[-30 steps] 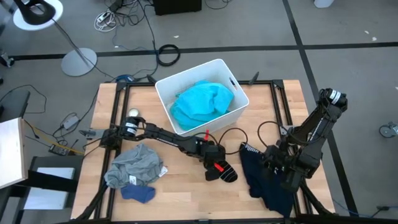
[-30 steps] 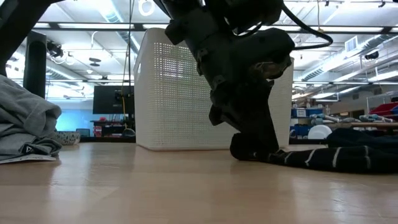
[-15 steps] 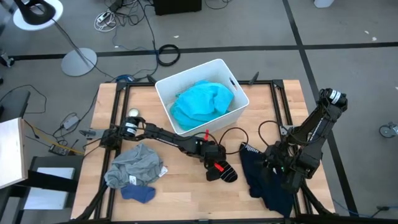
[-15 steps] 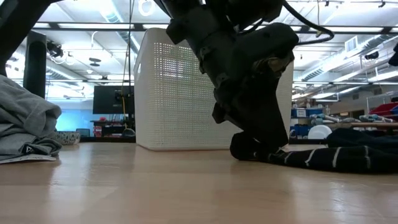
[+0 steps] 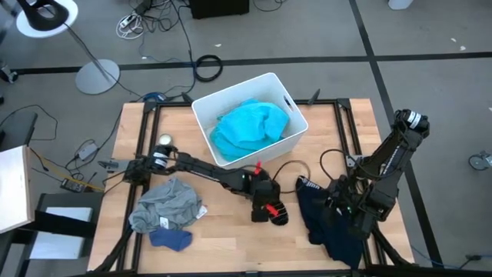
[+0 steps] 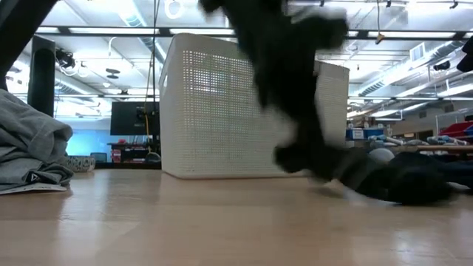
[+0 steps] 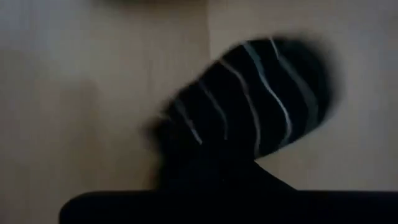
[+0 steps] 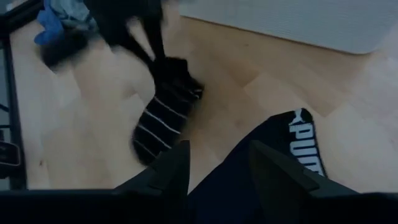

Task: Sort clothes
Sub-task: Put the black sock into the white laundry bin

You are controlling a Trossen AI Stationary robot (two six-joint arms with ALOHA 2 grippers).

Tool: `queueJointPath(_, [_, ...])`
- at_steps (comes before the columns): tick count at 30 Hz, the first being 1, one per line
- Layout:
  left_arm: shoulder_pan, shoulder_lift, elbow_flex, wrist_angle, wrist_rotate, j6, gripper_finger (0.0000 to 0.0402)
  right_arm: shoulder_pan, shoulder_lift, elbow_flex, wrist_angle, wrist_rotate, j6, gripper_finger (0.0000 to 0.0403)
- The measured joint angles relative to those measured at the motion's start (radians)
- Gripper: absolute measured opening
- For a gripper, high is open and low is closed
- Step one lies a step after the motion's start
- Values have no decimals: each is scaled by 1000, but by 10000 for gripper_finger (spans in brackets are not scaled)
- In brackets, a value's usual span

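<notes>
My left gripper [image 5: 266, 208] is shut on a black sock with white stripes [image 8: 163, 118] at the table's middle, near the front. My right gripper [image 8: 219, 155] is open just above the navy garment [image 5: 329, 225], whose white-lettered band [image 8: 301, 134] lies on the table's right. The turquoise garment [image 5: 250, 127] lies inside the white bin [image 5: 286, 98]. The grey garment [image 5: 165, 204] and a small blue piece [image 5: 171, 239] lie heaped at the front left. My left gripper holds the sock by its upper end [image 8: 166, 67], the fingers coming from above and pointing down. The sock hangs below them, slanting toward the right. Whether its lower end [image 8: 144, 148] still touches the table, I cannot tell.
The white bin stands at the back middle, just behind my left arm [image 5: 207, 168]. Bare wood [image 5: 231, 246] lies between the grey heap and the navy garment. A black frame rail [image 5: 344, 131] runs along the table's right side.
My left gripper has risen a little with the sock. The sock's held end has come up off the table, and its lower end has been pulled in toward the gripper, away from the navy garment.
</notes>
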Motion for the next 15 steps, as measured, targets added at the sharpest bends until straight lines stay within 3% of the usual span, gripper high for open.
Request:
queueJointPath(7, [33, -126, 297, -256, -33, 75, 1, -2, 0, 0, -10, 3, 6, 164])
queueJointPath(13, [79, -195, 584, -497, -242, 132, 1, -22, 0, 0, -81, 31, -29, 164])
queueJointPath(15, [106, -251, 574, -542, -299, 134, 1, -37, 0, 0, -104, 35, -30, 164])
